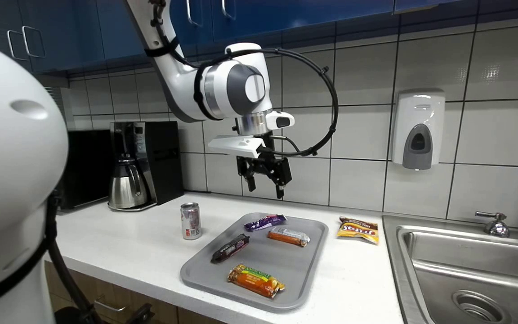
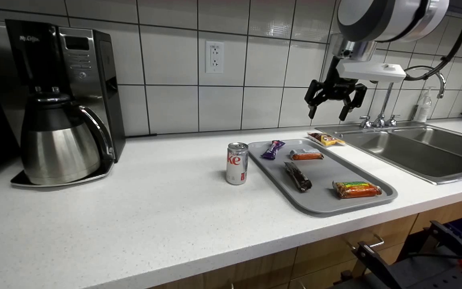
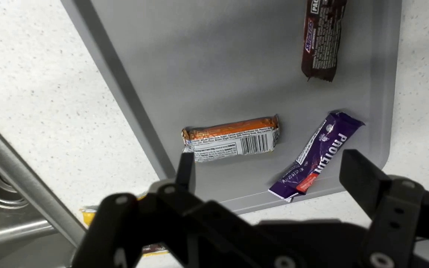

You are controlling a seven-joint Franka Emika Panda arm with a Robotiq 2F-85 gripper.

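Note:
My gripper (image 1: 265, 189) hangs open in the air above the back part of a grey tray (image 1: 281, 265), nothing between its fingers. A purple protein bar (image 3: 317, 156) and an orange-and-silver wrapped bar (image 3: 233, 139) lie below it, the nearest things in the wrist view. Farther up that view is a dark brown Snickers bar (image 3: 322, 41), its upper end cut off by the frame. An orange bar with a green label (image 1: 256, 281) rests near the tray's front edge in both exterior views. The left finger slightly overlaps the silver wrapper in the wrist view, without touching it.
A silver soda can (image 2: 237, 163) stands upright beside the tray. A yellow-and-brown snack bag (image 1: 358, 229) lies between tray and steel sink (image 1: 475, 270). A coffee maker (image 2: 62, 108) stands against the tiled wall. A soap dispenser (image 1: 419, 128) hangs above the counter.

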